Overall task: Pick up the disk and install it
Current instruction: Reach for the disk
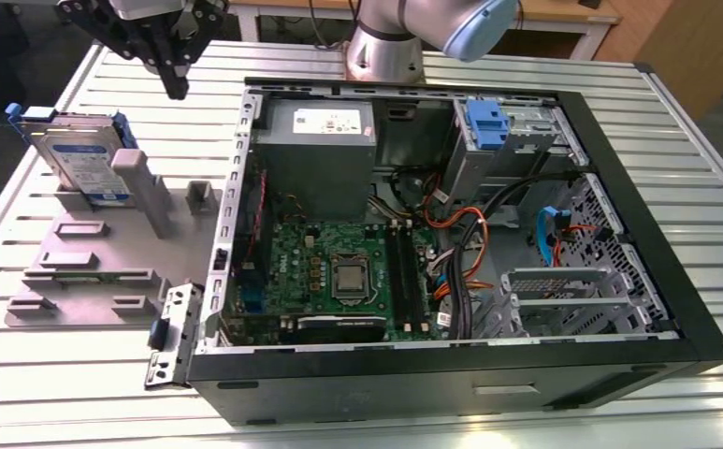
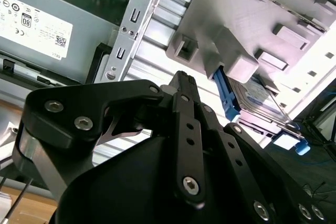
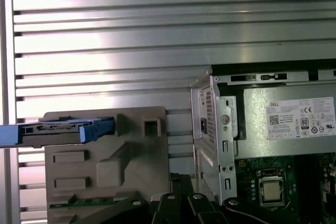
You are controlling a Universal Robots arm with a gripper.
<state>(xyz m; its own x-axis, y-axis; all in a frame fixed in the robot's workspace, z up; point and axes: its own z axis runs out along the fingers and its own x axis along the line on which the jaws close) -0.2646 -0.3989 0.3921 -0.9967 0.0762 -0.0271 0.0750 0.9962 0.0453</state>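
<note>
The disk [image 1: 87,164] is a silver-grey drive with a white-and-blue label and blue side rails. It stands upright on its edge in a slot of the grey plastic fixture [image 1: 87,253] at the exterior view's left. My gripper [image 1: 178,86] hangs above the table behind the fixture, between the disk and the computer case, with its fingers together and nothing in them. Both wrist views show the disk [image 2: 262,95] [image 3: 63,129] apart from the black fingers [image 2: 181,85] [image 3: 181,187].
An open black computer case [image 1: 660,234] lies on the slatted metal table [image 1: 711,122]. Inside are a grey power-supply box [image 1: 317,140], a green motherboard [image 1: 336,267], cables and a drive bay with a blue latch [image 1: 486,122]. A loose metal bracket [image 1: 171,337] lies by the case's front corner.
</note>
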